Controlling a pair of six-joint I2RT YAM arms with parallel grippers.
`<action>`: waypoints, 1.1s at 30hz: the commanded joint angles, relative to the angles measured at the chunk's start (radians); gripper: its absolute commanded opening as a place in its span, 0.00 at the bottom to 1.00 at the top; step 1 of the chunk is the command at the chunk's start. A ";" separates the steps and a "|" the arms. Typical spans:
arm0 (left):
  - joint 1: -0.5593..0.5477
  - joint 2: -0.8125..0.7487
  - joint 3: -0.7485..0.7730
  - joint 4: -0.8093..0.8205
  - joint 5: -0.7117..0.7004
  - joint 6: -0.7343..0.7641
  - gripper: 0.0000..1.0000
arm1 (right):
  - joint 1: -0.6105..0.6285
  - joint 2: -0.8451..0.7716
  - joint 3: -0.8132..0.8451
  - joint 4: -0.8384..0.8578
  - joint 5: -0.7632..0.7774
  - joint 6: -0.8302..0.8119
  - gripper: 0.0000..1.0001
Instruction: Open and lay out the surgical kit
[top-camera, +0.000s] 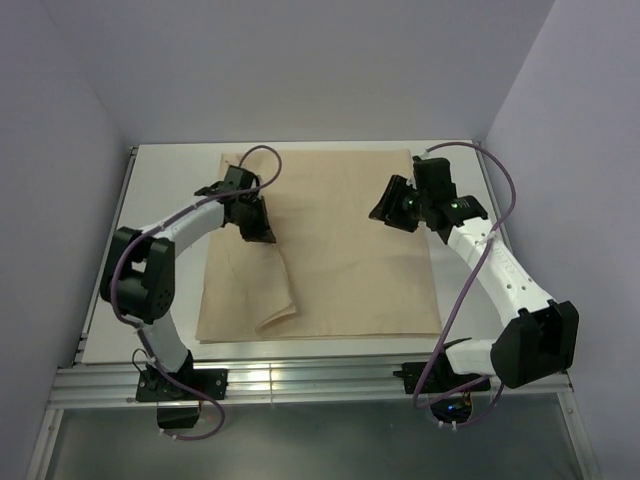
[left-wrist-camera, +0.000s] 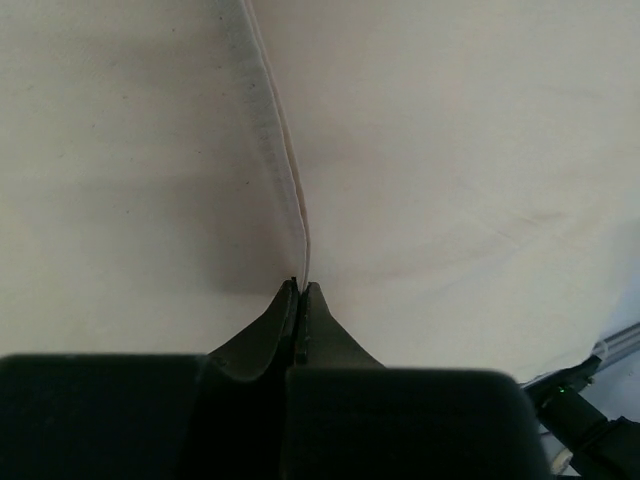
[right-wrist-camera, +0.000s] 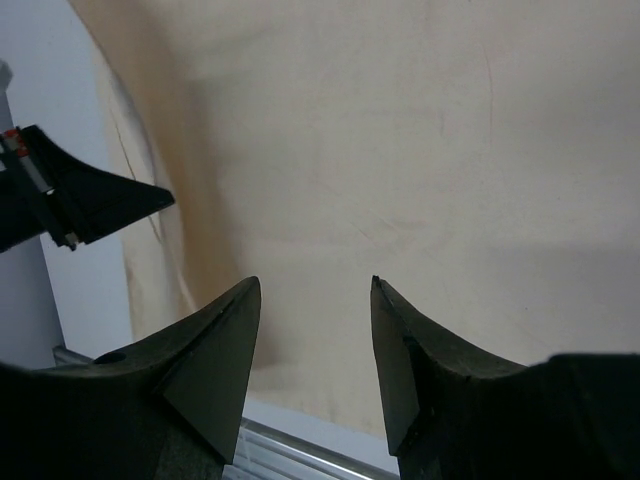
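Note:
The surgical kit shows only as its tan paper-like wrap, spread flat over most of the table. Its left flap is pulled up into a ridge that runs toward the near edge. My left gripper is shut on that flap's edge. In the left wrist view the thin wrap edge runs straight into the closed jaws of the left gripper. My right gripper hovers open over the wrap's right half. In the right wrist view the right gripper has nothing between its fingers, only wrap below.
The white table shows bare strips left and right of the wrap. An aluminium rail runs along the near edge. Pale walls close in on both sides. In the right wrist view the left gripper sits at the left.

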 joint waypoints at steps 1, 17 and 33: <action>-0.072 0.071 0.089 0.063 0.064 -0.084 0.00 | 0.011 0.005 -0.004 0.048 -0.016 0.004 0.56; -0.031 0.033 0.189 0.017 0.167 -0.029 0.58 | 0.117 0.130 -0.021 0.231 -0.165 0.010 0.60; 0.432 -0.178 -0.167 -0.081 -0.017 0.189 0.58 | 0.379 0.618 0.196 0.268 -0.122 0.058 0.59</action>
